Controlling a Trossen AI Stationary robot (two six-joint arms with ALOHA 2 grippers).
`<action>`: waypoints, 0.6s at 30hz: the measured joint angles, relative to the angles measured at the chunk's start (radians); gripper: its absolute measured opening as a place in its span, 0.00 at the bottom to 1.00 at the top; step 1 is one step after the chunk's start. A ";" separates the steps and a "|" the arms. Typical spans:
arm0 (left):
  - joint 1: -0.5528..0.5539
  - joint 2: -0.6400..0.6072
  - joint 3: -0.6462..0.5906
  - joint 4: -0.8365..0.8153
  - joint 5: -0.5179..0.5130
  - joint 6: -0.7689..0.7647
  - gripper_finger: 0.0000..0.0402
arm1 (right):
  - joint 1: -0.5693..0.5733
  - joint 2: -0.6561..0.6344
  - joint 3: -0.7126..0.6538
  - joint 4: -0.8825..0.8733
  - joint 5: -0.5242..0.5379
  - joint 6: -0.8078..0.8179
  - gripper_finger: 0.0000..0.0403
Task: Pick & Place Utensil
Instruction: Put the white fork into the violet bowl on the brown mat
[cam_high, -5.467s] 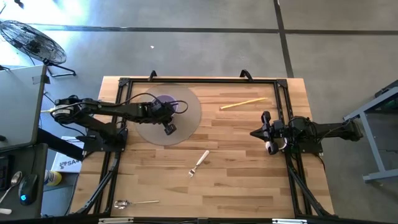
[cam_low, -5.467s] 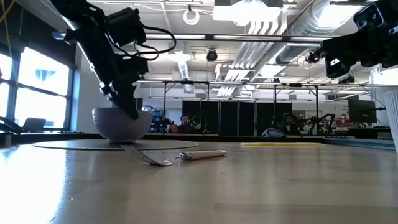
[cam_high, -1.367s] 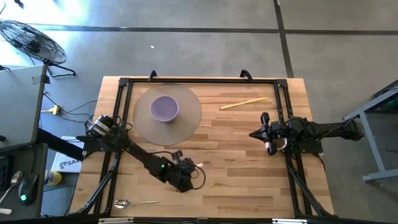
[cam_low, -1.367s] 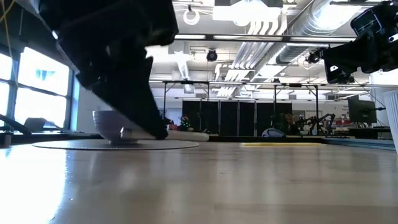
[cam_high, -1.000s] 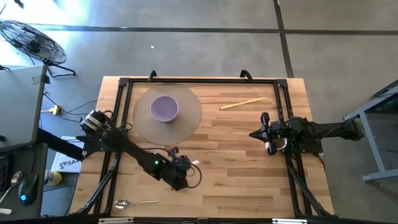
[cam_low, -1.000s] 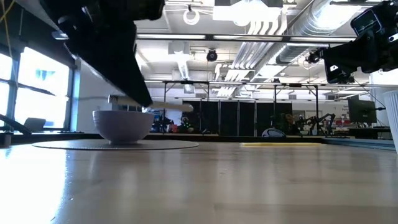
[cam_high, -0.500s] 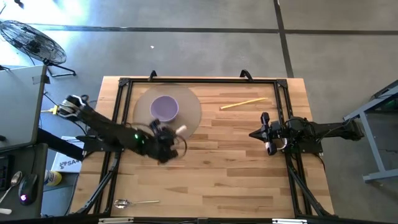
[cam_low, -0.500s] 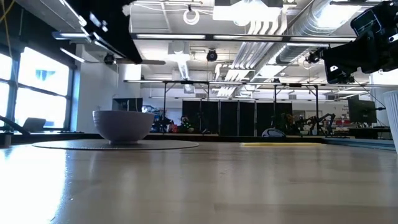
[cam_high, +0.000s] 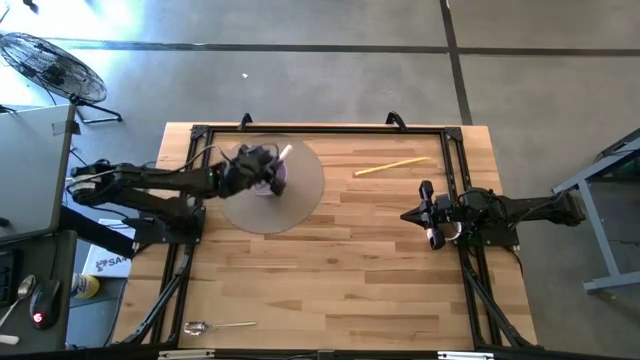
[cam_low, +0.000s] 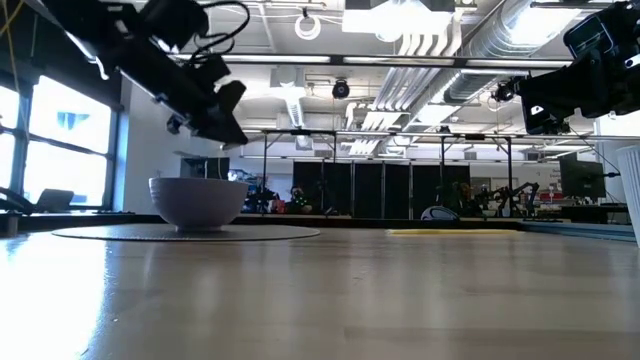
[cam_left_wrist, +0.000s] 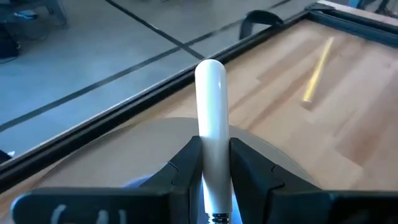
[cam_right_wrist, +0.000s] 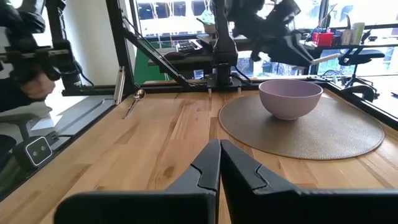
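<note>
Left gripper (cam_high: 262, 168) clamped on white-handled fork (cam_left_wrist: 210, 112), hovering over purple bowl (cam_right_wrist: 290, 98) on round grey mat (cam_high: 300, 195), table's 11 o'clock. Right gripper (cam_right_wrist: 219, 163) pinched closed, empty, parked at 3 o'clock. Wooden chopstick (cam_high: 391, 166) at 1 o'clock.

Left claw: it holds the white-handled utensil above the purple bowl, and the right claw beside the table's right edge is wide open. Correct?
Not quite. The right claw is shut: the right wrist view shows its fingers pressed together with nothing between them. The rest holds: the left claw grips the white-handled utensil over the purple bowl, and the right arm waits by the table's right edge.
</note>
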 joint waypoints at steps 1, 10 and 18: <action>0.026 0.002 -0.013 0.026 0.022 0.006 0.18 | 0.000 0.000 0.000 0.000 0.000 0.000 0.01; 0.107 0.002 -0.098 0.113 0.060 -0.011 0.18 | 0.000 0.000 0.000 0.000 0.000 0.000 0.01; 0.104 0.002 -0.150 0.215 0.038 -0.013 0.18 | 0.000 0.000 0.000 0.000 0.000 0.000 0.01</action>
